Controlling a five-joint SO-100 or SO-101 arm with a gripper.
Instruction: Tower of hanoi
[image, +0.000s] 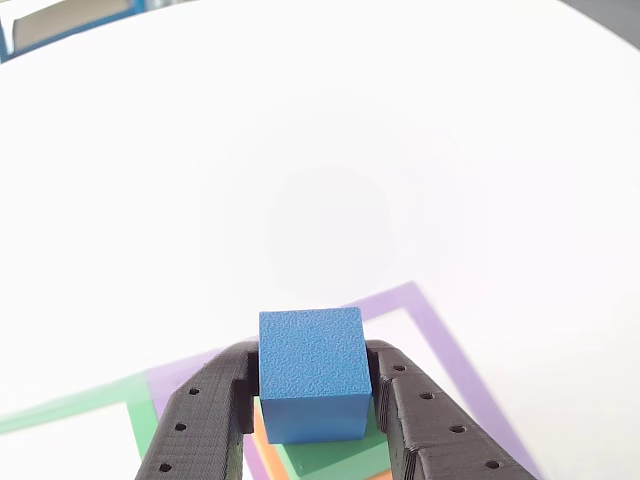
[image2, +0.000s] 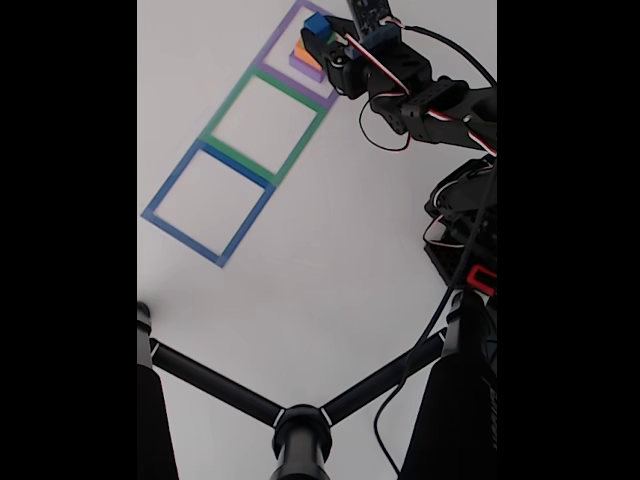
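Other view: black fingers (image: 314, 400) closed on either side of the blue cube (image: 312, 372), gripping it above the stack.
Under the cube sit the green block (image: 335, 455), the orange block (image: 262, 440) and, in the fixed view, the purple block (image2: 305, 66), inside the purple outline (image2: 283, 33) on the white desk (image2: 330, 260). The green outline (image2: 225, 110) and blue outline (image2: 165, 195) hold nothing, so the puzzle looks barely begun.

1. Blue cube (image: 313, 372): smallest block, matte, held level above the stack.
2. Green block (image: 335, 455): directly beneath it, wider.
3. Orange block (image2: 306, 52): beneath the green.
4. Purple block (image2: 304, 67): largest, at the bottom, near the table's far edge in the fixed view.
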